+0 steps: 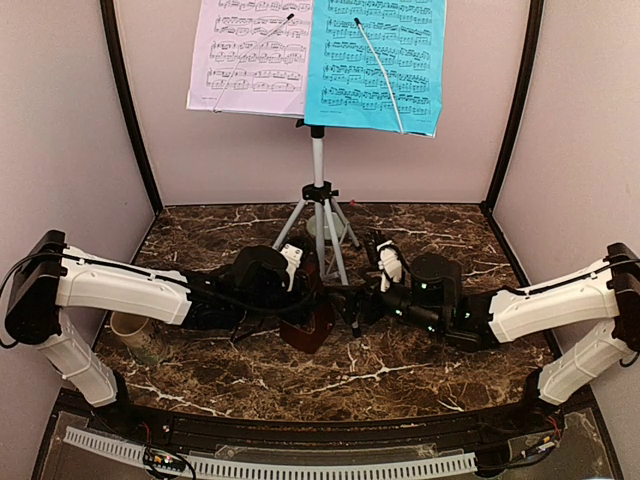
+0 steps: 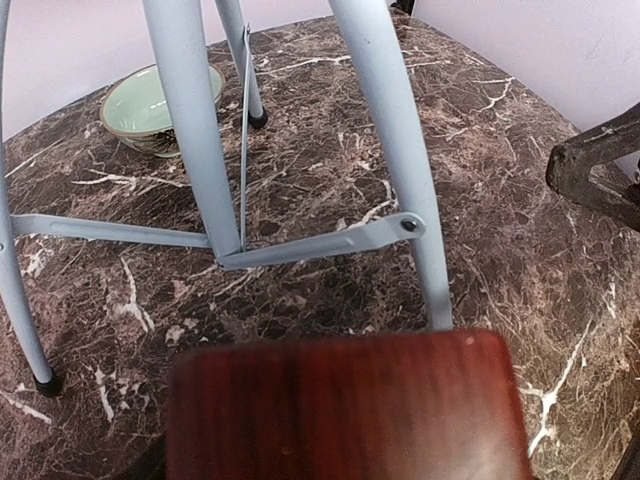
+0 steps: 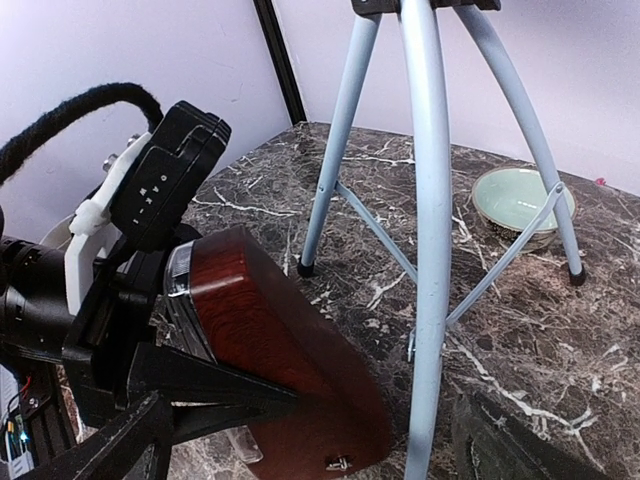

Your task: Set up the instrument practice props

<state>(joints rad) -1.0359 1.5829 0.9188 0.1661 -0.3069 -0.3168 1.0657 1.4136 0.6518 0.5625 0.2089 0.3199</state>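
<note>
Left arm stretched low across table (image 1: 300,385) toward centre. Left gripper (image 1: 308,300) clamped on brown metronome (image 3: 270,340). Metronome tilted, just in front of music stand (image 1: 318,160) legs; contact with table unclear.

Right arm reaches in low from opposite side. Right gripper (image 1: 352,305) fingers spread wide, close beside metronome; touch unclear.

Lilac sheet (image 1: 250,55) and blue sheet (image 1: 375,60) side by side on stand tray.

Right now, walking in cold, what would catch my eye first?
The bright-blue sheet and lilac sheet glow side by side on the music stand at the back. Lower down, just in front of its legs, the left gripper holds a red-brown wooden metronome at a tilt.
</note>
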